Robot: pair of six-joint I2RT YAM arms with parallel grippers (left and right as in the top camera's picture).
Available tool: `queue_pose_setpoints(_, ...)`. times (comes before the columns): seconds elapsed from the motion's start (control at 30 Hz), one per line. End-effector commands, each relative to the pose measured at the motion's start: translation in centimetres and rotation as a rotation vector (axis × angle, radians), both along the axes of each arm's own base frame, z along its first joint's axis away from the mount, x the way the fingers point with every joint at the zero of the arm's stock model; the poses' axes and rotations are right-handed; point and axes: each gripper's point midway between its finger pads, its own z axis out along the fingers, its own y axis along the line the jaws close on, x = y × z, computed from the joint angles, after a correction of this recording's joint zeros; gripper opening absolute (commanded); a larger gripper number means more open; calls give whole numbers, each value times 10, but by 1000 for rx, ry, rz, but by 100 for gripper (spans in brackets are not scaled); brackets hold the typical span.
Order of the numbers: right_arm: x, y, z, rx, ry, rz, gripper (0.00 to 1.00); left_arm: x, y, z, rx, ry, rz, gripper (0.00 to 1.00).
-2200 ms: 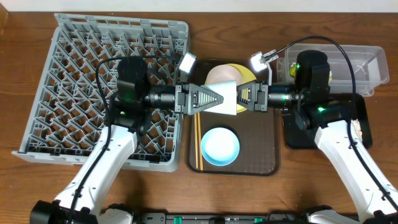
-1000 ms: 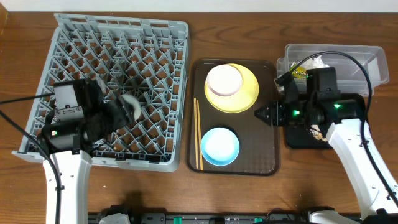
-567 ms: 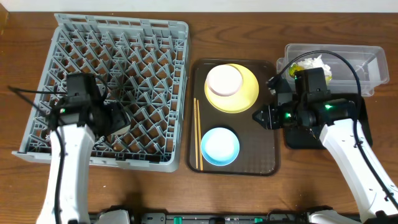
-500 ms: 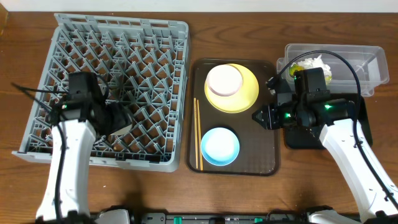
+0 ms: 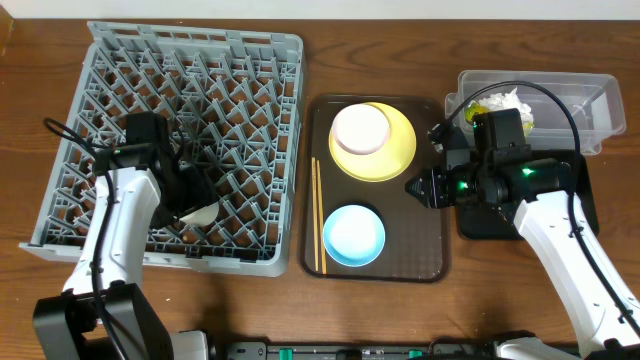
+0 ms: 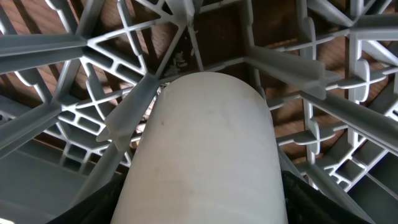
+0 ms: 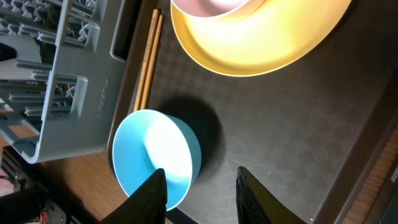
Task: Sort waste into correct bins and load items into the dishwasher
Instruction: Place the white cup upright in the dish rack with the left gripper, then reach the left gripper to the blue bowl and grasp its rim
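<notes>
1. Grey dish rack [image 5: 195, 35] — the raised marking on its wall is too small to read.
2. Dark-brown tray [image 5: 428, 245] under the right gripper [image 5: 412, 187], fingers spread, holding nothing.
3. Yellow plate [image 5: 402, 152], then light-blue bowl [image 5: 353, 235], both on the tray.
4. Small white cup [image 6: 205, 162] — clamped by the left gripper [image 5: 195, 207], inside the rack.

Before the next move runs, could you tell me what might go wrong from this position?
The small white cup, clamped in the left gripper, is held tilted among the dish rack ribs; released so, it may roll or wedge. The open right gripper points at the light-blue bowl; a low approach could nudge the chopsticks beside it.
</notes>
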Motion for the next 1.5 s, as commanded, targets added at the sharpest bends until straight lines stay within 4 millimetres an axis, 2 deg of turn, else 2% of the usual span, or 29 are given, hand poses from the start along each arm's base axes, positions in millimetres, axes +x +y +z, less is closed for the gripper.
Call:
queue_pose_setpoints(0.0,4,3,9,-2,-36,25,36,9,4,16,16,-49,-13,66)
queue_pose_setpoints(0.03,4,3,9,-4,-36,24,36,10,4,22,18,-63,-13,66)
queue_pose_setpoints(0.17,6,-4,6,-45,-41,5,40,15,5,42,29,-128,-13,84)
queue_pose_setpoints(0.3,7,-10,11,-74,-73,-13,44,11,4,56,36,-166,-13,87)
queue_pose_setpoints(0.4,7,-12,21,-81,-111,-22,45,7,2,57,29,-157,-13,88)
queue_pose_setpoints(0.57,6,-23,40,-121,-191,-57,53,1,-29,58,-124,-145,-54,89)
queue_pose_setpoints(0.63,5,-32,43,-150,-201,-92,52,1,-42,61,-148,-152,-91,90)
queue_pose_setpoints(0.67,4,-42,42,-176,-184,-149,52,1,-53,64,-150,-163,-131,94)
queue_pose_setpoints(0.77,1,-66,35,-244,-133,-261,51,4,-79,73,-150,-213,-233,94)
queue_pose_setpoints(0.87,-5,-92,28,-317,-78,-383,54,4,-115,86,-161,-279,-363,95)
queue_pose_setpoints(0.93,-8,-99,26,-324,-57,-401,59,0,-144,91,-175,-311,-463,95)
queue_pose_setpoints(1.0,-10,-101,26,-311,-46,-409,67,-5,-173,93,-189,-334,-575,95)
queue_pose_setpoints(1.1,-13,-106,24,-320,-25,-422,70,-13,-212,93,-202,-361,-709,95)
queue_pose_setpoints(1.2,-16,-116,22,-348,-8,-458,74,-21,-244,88,-177,-378,-816,95)
queue_pose_setpoints(1.3,-21,-133,19,-376,34,-573,77,-32,-272,78,-165,-375,-908,95)
queue_pose_setpoints(1.47,-25,-147,17,-381,66,-654,77,-53,-312,51,-173,-322,-1035,95)
